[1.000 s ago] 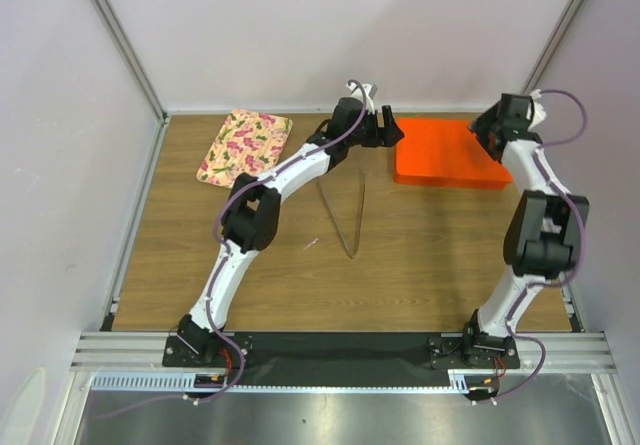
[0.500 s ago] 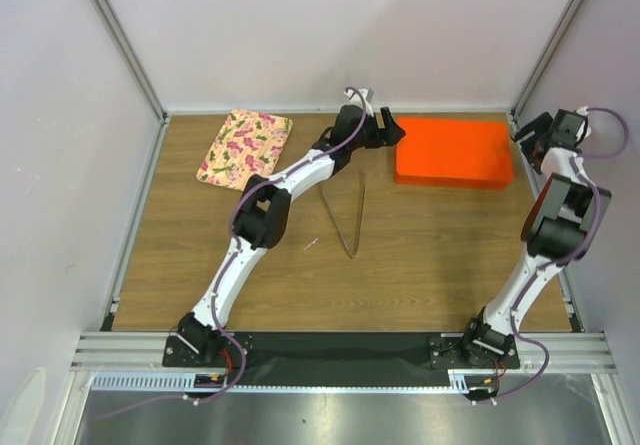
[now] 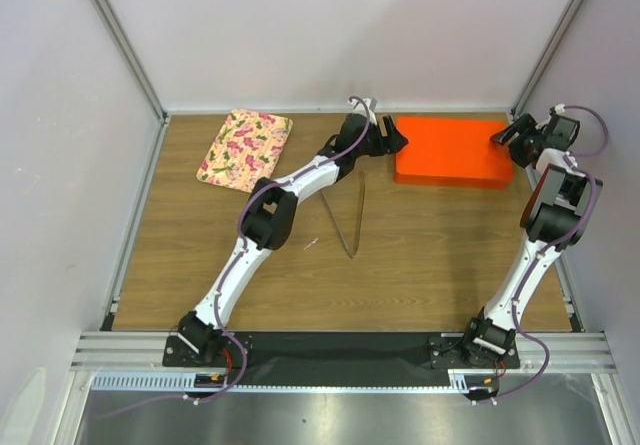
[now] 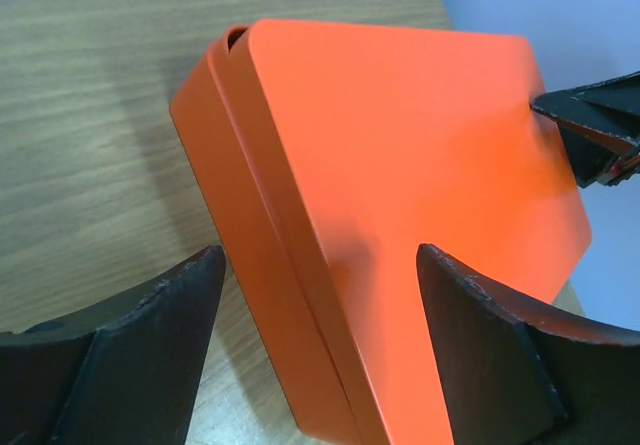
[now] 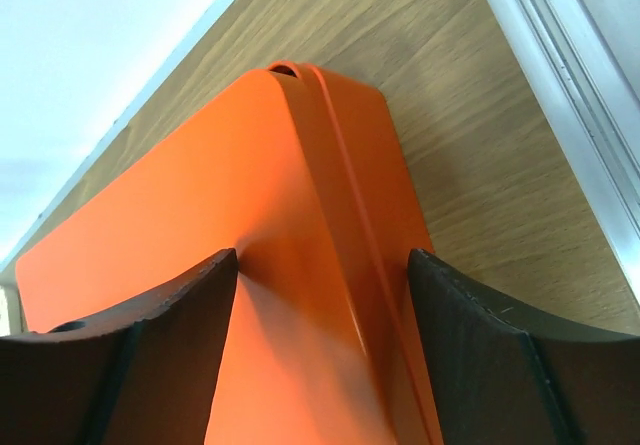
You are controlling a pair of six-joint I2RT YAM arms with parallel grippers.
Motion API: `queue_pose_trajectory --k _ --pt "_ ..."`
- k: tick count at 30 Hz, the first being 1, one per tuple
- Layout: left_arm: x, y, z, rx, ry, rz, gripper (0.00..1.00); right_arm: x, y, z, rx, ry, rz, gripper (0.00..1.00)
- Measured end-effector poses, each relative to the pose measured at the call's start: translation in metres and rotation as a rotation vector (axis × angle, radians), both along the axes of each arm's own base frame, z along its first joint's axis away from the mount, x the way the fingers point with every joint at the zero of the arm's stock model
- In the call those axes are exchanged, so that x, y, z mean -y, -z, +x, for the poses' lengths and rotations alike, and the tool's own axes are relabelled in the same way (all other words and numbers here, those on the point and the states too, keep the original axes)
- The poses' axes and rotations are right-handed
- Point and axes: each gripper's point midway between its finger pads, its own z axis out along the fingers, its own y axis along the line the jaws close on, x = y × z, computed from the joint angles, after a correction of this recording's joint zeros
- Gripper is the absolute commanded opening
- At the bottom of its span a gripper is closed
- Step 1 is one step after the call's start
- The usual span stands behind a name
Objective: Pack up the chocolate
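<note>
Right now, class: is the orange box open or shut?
Shut. The orange box has its lid seated flat, only a thin seam along the side.

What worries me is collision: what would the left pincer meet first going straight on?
The box: its edge lies between the open fingers of the left pincer, so contact would come at once, though depth is unclear.

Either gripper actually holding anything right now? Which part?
Nothing held. The left gripper and right gripper are both open, each straddling an opposite end of the orange box, not clamped on it.
</note>
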Motion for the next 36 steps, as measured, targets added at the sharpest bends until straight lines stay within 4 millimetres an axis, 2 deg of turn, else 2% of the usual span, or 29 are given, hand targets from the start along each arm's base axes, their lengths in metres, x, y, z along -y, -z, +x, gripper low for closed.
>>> queue_pose_trajectory --k 13,17,26,29,36 --pt "0.012 0.001 -0.013 -0.041 0.041 -0.033 0.77 -0.008 0.000 -0.007 0.030 -0.090 0.042 0.71" --pt "0.011 0.003 -0.012 -0.049 0.034 -0.041 0.72 -0.008 0.000 -0.007 0.035 -0.101 0.044 0.71" --pt "0.010 0.009 -0.013 -0.061 0.030 -0.033 0.68 -0.008 0.002 -0.010 0.040 -0.115 0.053 0.68" --pt "0.008 0.021 -0.020 -0.090 0.034 -0.020 0.66 -0.010 0.002 -0.015 0.039 -0.119 0.057 0.68" --pt "0.002 0.019 -0.045 -0.127 0.048 0.019 0.65 -0.017 0.002 -0.037 0.013 -0.117 0.070 0.68"
